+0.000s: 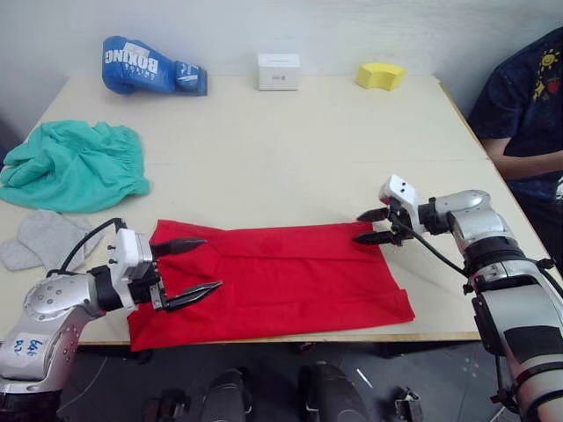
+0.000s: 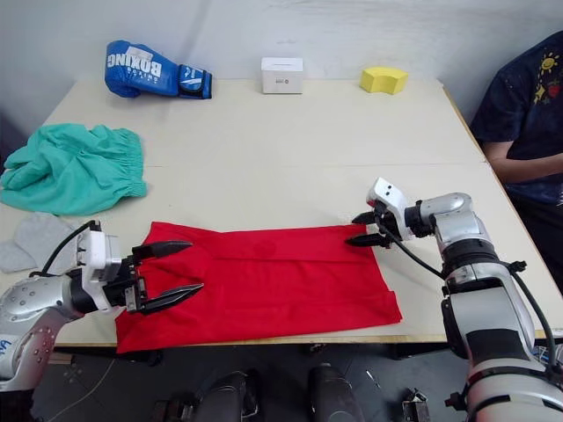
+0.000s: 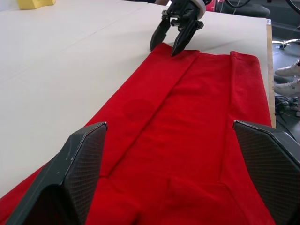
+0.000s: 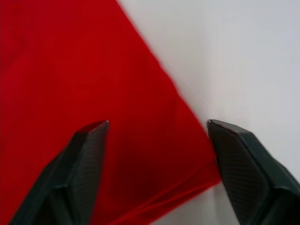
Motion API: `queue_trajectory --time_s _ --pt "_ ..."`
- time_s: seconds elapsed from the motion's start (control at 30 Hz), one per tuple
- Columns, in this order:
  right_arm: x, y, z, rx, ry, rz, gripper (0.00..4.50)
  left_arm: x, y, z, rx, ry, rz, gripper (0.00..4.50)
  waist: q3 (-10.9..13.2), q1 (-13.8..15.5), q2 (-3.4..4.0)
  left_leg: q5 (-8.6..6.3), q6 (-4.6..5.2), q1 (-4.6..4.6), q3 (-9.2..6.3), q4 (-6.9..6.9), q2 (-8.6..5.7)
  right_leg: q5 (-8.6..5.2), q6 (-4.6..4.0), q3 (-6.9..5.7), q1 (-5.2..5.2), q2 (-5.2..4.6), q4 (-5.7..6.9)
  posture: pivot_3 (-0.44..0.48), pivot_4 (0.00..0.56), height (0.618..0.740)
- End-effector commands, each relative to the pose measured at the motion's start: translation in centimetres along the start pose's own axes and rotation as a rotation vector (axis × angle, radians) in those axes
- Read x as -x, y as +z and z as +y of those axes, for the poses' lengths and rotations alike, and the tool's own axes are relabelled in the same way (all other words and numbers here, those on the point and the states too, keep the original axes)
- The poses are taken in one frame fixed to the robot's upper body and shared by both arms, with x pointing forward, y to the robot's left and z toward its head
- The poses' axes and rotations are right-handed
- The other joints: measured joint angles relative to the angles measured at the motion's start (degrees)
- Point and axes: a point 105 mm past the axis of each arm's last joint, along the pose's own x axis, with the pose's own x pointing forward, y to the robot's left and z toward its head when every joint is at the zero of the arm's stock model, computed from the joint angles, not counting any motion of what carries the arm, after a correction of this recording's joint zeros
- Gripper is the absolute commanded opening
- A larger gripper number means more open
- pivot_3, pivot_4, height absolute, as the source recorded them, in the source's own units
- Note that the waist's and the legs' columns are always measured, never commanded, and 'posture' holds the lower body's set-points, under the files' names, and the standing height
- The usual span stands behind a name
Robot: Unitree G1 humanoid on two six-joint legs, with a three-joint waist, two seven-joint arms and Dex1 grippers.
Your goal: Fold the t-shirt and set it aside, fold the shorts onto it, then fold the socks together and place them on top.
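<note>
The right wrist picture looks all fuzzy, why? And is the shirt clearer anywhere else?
Right wrist view: the pincer hangs very close over the shirt, so its edge blurs and no weave shows. Left wrist view: the shirt's creases are crisp farther off, and only the near fingers look soft. Eye views: even light, faint shadows, no glare.

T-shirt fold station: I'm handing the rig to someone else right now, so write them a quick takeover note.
Left gripper: open, over the near left end of the t-shirt, holding nothing.
Right gripper: open, at the shirt's far right corner, not gripping.
T-shirt: lying as a long red band along the table's front edge, side flaps already folded in. It is not yet folded short or set aside.
Shorts: bunched at the left edge, unfolded.
Socks: lying loose just in front of the shorts.
Left: finish the shirt and set it aside, fold the shorts onto it, then fold the socks on top.
</note>
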Motion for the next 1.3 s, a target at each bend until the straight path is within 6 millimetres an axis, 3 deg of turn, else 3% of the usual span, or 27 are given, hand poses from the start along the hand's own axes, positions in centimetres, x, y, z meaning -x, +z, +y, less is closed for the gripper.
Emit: queue_trajectory --time_s 0.03,0.1,0.23,0.5,0.57,0.63,0.8,0.93,1.07,1.2,1.3 --pt "-0.6 -0.6 1.6 0.008 0.121 0.021 2.08 0.1 1.0 0.3 -0.050 0.034 -0.028 4.50 0.00 0.00 0.00 -0.01 0.01 0.00 -0.01 0.00 0.00 0.00 0.00 0.00 0.00 0.00 0.01 0.000 0.150 0.740" --pt "-0.6 -0.6 1.9 0.022 0.140 0.028 1.34 0.0 0.8 0.8 -0.061 0.055 -0.024 4.50 0.00 0.06 0.00 -0.01 0.02 0.01 -0.02 0.00 0.00 0.00 0.00 -0.01 0.00 0.00 0.02 0.000 0.150 0.740" --pt "-0.1 0.2 -1.1 0.128 -0.090 0.059 0.03 -0.1 0.7 1.6 -0.072 0.083 -0.026 4.50 0.00 -0.18 0.00 -0.14 -0.20 0.01 -0.02 0.01 0.00 0.00 0.00 -0.01 0.00 -0.01 0.02 0.000 0.150 0.740" --pt "1.3 5.6 -7.3 0.268 -0.642 0.013 0.03 -0.9 0.5 3.7 -0.094 0.222 -0.069 4.50 0.02 -1.15 0.04 -0.01 -0.42 -0.06 -0.01 0.02 -0.03 0.03 -0.04 -0.01 -0.08 -0.04 0.03 0.000 0.150 0.740" --pt "1.2 6.1 -8.0 0.288 -0.732 0.004 0.03 -1.2 0.4 4.6 -0.097 0.289 -0.089 4.50 0.02 -1.18 0.04 0.13 -0.22 -0.08 -0.01 0.00 -0.02 0.03 -0.04 -0.02 -0.10 -0.02 0.02 0.000 0.150 0.740" --pt "0.6 6.2 -7.7 0.254 -0.707 -0.039 0.03 -1.5 0.4 5.1 -0.087 0.323 -0.108 4.50 0.02 -1.18 0.03 0.14 -0.22 -0.09 0.00 -0.01 -0.03 0.02 -0.04 -0.02 -0.09 -0.01 0.00 0.000 0.150 0.740" --pt "1.8 5.8 -7.7 0.238 -0.686 -0.034 1.47 -2.0 0.1 5.1 -0.067 0.316 -0.097 4.50 0.04 -1.16 0.06 0.17 -0.17 -0.10 0.07 -0.04 -0.03 0.04 0.00 0.00 -0.09 0.02 0.00 0.000 0.150 0.740" --pt "5.6 5.9 -8.0 0.146 -0.705 -0.139 2.91 -1.6 -0.3 6.2 -0.008 0.361 -0.079 4.50 0.05 -0.89 0.06 0.18 -0.16 -0.09 0.07 -0.04 -0.03 0.04 0.01 0.00 -0.09 0.03 0.03 0.000 0.150 0.740" --pt "8.4 4.0 -6.4 -0.178 -0.565 -0.258 4.39 -1.4 0.1 7.6 -0.082 0.311 -0.039 4.50 0.05 -0.53 0.06 0.18 -0.16 -0.08 0.03 -0.05 -0.01 0.04 0.01 -0.02 -0.07 0.05 0.02 0.000 0.150 0.740" --pt "10.3 2.6 -1.7 -0.479 -0.459 -0.288 4.48 -2.3 0.3 9.9 -0.101 0.267 0.002 4.50 0.05 0.67 0.07 0.17 -0.16 -0.09 -0.05 -0.15 0.00 0.04 0.01 -0.03 -0.09 0.02 -0.05 0.000 0.150 0.740" --pt "10.1 1.3 2.3 -0.640 -0.409 -0.243 4.48 -3.4 -0.4 11.4 -0.092 0.196 0.086 4.50 0.07 1.18 0.10 0.13 -0.07 -0.13 -0.04 -0.20 -0.01 0.04 0.00 -0.04 -0.14 0.00 -0.06 0.000 0.150 0.740"
